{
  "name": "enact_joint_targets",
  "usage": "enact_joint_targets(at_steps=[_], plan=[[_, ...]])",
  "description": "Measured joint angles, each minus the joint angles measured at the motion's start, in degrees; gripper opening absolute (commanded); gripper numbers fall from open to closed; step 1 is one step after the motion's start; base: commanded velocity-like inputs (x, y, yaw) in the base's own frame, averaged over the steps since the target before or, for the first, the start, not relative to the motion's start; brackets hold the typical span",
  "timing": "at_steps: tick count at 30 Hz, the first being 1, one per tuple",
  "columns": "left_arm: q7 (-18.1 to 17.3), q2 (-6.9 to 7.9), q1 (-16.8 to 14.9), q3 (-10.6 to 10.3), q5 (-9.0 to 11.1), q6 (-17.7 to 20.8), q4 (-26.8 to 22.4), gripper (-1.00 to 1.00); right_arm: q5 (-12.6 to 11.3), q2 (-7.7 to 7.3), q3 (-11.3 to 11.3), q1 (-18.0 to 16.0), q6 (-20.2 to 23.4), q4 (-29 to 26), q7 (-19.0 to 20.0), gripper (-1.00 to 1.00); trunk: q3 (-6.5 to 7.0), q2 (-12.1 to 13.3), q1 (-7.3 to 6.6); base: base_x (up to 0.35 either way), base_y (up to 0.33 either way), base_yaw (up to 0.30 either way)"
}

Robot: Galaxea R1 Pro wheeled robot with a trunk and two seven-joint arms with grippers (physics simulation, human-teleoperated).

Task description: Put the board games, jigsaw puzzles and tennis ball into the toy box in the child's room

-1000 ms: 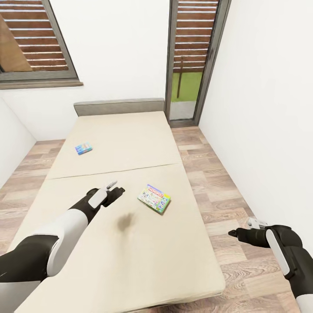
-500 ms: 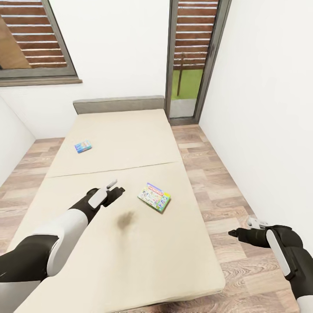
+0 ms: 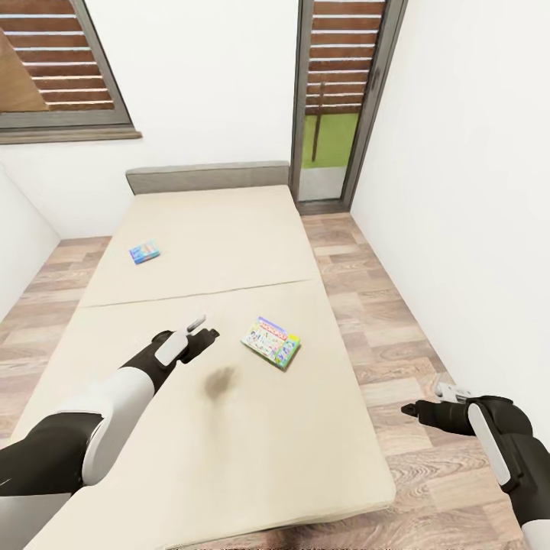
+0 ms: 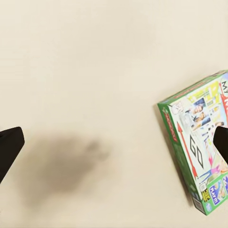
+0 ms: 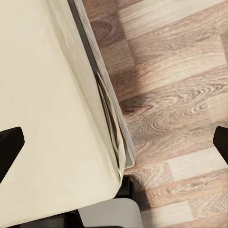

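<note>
Board games are what I have in front of me: two of them lie flat on the bed [image 3: 191,428], well apart from each other. The nearer one, a green-edged board game [image 3: 270,343], rests near the middle of the mattress, turned at an angle. The smaller blue board game [image 3: 144,251] sits farther up the bed, toward 11 o'clock from the green one, on the half nearer the headboard [image 3: 208,176].

My left gripper [image 3: 205,328] hangs above the mattress, at about 9 o'clock from the green box and apart from it, with a dark shadow [image 3: 219,381] on the sheet just below it. In the left wrist view its two dark fingertips [image 4: 9,147] stand wide apart with nothing between them, and the green box [image 4: 197,142] lies partly behind one tip.

My right gripper [image 3: 416,410] hovers over the wooden floor [image 3: 382,321] off the bed's right edge, at about 4 o'clock from the green box. In the right wrist view its fingertips [image 5: 8,145] are likewise spread wide and empty, above the mattress corner [image 5: 111,156].
</note>
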Motion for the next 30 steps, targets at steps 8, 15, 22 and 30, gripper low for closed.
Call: enact_joint_targets(at_steps=[8, 15, 22, 30], plan=[[0.3, 0.0, -0.11, 0.03, 0.0, 0.02, 0.0, 1.0, -0.06, 0.0, 0.0, 0.13, 0.0, -0.08, -0.01, 1.0, -0.74, 0.0, 0.0, 0.0, 0.0, 0.0], [0.69, 0.14, -0.64, 0.05, 0.05, 0.31, 0.0, 1.0, -0.08, 0.0, 0.0, 0.2, 0.0, -0.1, -0.01, 1.0, -1.4, 0.0, 0.0, 0.0, 0.0, 0.0], [0.83, 0.26, -1.19, 0.07, 0.06, 0.46, 0.0, 1.0, -0.08, 0.0, 0.05, 0.23, 0.0, -0.1, -0.01, 1.0, -1.88, 0.0, 0.0, 0.0, 0.0, 0.0], [0.97, 0.39, -1.54, 0.12, 0.03, 0.54, 0.0, 1.0, -0.03, 0.0, 0.08, 0.24, 0.0, -0.1, 0.0, 1.0, -2.18, 0.0, 0.0, 0.0, 0.0, 0.0]])
